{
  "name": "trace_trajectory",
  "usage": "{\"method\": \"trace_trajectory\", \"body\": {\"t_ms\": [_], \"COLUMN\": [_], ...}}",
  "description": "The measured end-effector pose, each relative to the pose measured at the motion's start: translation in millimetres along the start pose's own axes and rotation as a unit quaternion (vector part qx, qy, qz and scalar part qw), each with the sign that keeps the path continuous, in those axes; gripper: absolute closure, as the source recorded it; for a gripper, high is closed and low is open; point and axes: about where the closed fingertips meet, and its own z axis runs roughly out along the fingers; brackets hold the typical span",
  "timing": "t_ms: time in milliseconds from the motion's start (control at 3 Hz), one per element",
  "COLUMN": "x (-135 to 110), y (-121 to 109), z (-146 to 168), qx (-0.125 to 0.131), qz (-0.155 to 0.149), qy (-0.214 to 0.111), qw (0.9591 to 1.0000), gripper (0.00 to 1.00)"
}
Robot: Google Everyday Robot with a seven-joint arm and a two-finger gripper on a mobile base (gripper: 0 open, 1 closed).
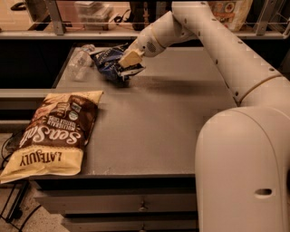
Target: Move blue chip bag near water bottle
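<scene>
The blue chip bag [110,63] is dark blue and crinkly. It hangs just above the grey table [167,113] at the far left. My gripper [128,61] is partly open on its right side, with cream fingers [130,57] pressed onto the bag. The water bottle [80,58] is clear and lies on its side at the table's far left corner, just left of the bag and close to it.
A large brown and cream "Late July" bag [53,134] lies at the table's front left, overhanging the edge. My white arm [235,59] crosses the right side. A shelf with clutter [93,10] runs behind the table. Drawers [118,204] sit below the front edge.
</scene>
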Motion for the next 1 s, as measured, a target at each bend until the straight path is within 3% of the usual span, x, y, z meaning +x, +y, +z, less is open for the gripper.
{"method": "trace_trajectory", "body": {"t_ms": [667, 1000], "x": [9.0, 9.3], "y": [7.0, 7.9], "z": [0.9, 4.7], "qx": [0.003, 0.001], "qz": [0.037, 0.036], "qy": [-0.008, -0.007], "qw": [0.9993, 0.9993], "gripper": [0.17, 0.00]}}
